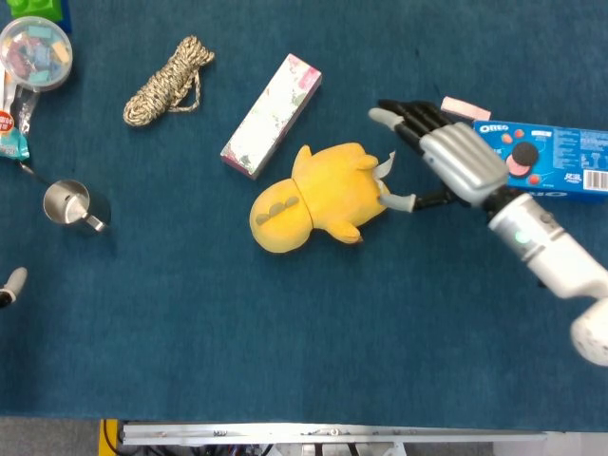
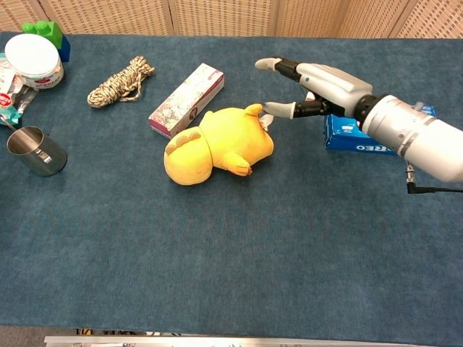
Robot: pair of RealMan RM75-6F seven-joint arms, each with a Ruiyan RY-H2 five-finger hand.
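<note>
- Head view: the right hand (image 1: 446,157) reaches in from the right edge of the table (image 1: 285,342), fingers spread apart and holding nothing, thumb tip just beside the yellow plush toy (image 1: 321,198)
- The toy lies on its side near the middle of the table, its white tag (image 1: 385,166) pointing toward the hand, so the open spread looks set to close around its body
- The forearm crosses over the blue cookie box (image 1: 556,160), which lies flat near the right edge with a small pink eraser (image 1: 464,107) just beyond it
- A long floral box (image 1: 272,115) lies slantwise just beside the toy, with a rope coil (image 1: 167,81) toward the far left corner
- At the left edge only a fingertip of the left hand (image 1: 11,282) shows, near the steel cup (image 1: 68,203); I cannot tell whether that hand is spread or curled
- Chest view: the right hand (image 2: 307,87) hovers above the table (image 2: 217,275), fingers apart, thumb close to the plush toy (image 2: 217,148) at its far right side, whether touching I cannot tell
- The cookie box (image 2: 347,137) sits half hidden behind the wrist
- A lidded tub (image 2: 33,60) and green blocks (image 2: 42,30) stay in the far left corner
</note>
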